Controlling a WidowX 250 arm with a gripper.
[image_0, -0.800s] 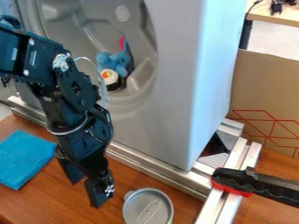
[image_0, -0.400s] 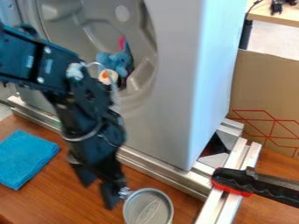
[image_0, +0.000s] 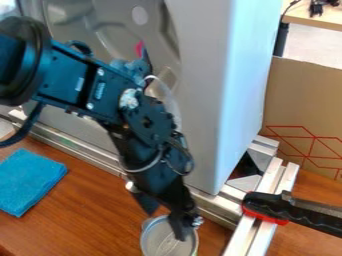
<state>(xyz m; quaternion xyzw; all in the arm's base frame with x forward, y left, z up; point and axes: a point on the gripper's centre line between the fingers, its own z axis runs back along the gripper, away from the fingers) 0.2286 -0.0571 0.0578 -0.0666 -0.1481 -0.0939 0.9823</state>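
On the wooden surface (image_0: 93, 215), your tool (image_0: 166, 226) has its fingers apart at the round grey container (image_0: 157, 241), one fingertip across its top in view, the other by its far rim, with the blue cloth (image_0: 28, 180) well apart.

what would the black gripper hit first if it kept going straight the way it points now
Probably the round, grey-topped container below the gripper: one finger already overlaps it in the picture. How much height is left between them is unclear from this angle.
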